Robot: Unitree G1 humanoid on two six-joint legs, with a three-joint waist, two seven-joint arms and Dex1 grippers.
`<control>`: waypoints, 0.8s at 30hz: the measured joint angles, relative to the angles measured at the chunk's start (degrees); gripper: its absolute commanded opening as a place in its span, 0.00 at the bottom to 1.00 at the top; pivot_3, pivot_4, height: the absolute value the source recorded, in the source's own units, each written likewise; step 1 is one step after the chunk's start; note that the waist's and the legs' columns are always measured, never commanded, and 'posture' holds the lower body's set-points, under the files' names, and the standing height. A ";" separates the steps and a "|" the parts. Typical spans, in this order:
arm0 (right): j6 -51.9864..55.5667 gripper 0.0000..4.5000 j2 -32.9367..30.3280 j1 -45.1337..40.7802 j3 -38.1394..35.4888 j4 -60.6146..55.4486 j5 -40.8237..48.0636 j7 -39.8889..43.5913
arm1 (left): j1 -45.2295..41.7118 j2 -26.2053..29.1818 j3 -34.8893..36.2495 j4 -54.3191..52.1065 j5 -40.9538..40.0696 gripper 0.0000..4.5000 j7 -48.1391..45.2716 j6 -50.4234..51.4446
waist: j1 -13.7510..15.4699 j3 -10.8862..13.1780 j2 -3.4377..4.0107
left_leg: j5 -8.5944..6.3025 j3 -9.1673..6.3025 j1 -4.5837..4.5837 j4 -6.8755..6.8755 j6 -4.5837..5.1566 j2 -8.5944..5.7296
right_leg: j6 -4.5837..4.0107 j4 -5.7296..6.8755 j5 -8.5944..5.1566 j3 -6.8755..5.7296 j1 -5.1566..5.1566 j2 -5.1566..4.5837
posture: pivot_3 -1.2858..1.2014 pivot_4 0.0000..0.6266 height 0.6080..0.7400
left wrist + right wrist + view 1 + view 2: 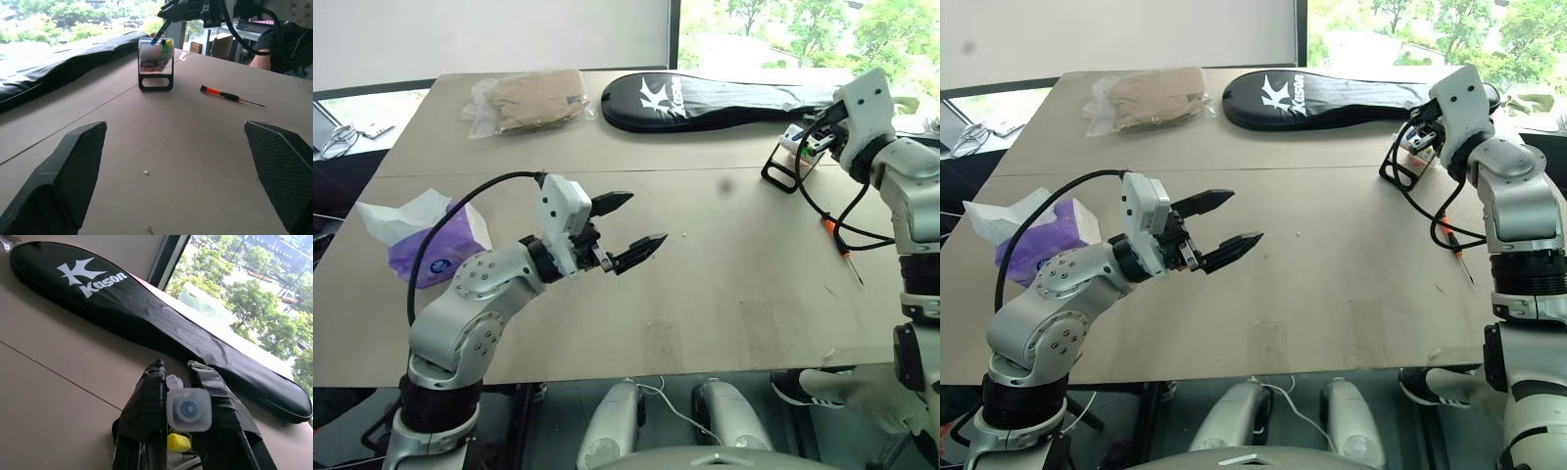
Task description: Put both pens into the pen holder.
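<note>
Trouble sits far right: right gripper (pixel 188 406), pinching a white pen (pixel 189 410) over the pen holder (pixel 156 61), could miss the opening or topple it; left gripper (pixel 628 227) spread, empty; orange-and-black screwdriver (pixel 230 96) lies nearer.

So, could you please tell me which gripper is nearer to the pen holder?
The right gripper is nearer, shut on a pen directly above the pen holder. The left gripper hangs open over the table's middle, well short of it.
</note>
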 measured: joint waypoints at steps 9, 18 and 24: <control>-3.03 0.60 0.90 -2.78 5.66 11.30 -6.39 0.70 | -0.09 -0.31 -0.52 -0.01 0.06 1.00 0.72 -0.12 | -0.07 0.00 0.00 | 0.01 0.02 0.01 0.00 -0.01 0.00 | 0.00 0.00 0.00 0.01 0.00 0.01 | 0.52 0.24 1.00; -4.65 0.88 2.28 1.14 0.99 -1.97 1.64 7.46 | 3.77 -1.51 1.18 -0.79 1.52 1.00 5.16 -0.90 | -0.06 0.00 0.00 | -0.02 -0.05 -0.01 -0.04 0.03 0.04 | 0.00 -0.03 0.00 -0.02 -0.01 0.03 | 0.52 0.24 1.00; 2.87 0.88 5.58 18.54 -1.67 -23.44 15.97 12.91 | 14.03 -3.22 5.76 -1.04 3.57 1.00 11.12 -0.41 | 0.30 -0.02 -0.01 | -0.14 -0.18 -0.08 0.07 0.24 0.02 | 0.00 -0.05 0.00 -0.12 0.02 -0.07 | 0.52 0.24 1.00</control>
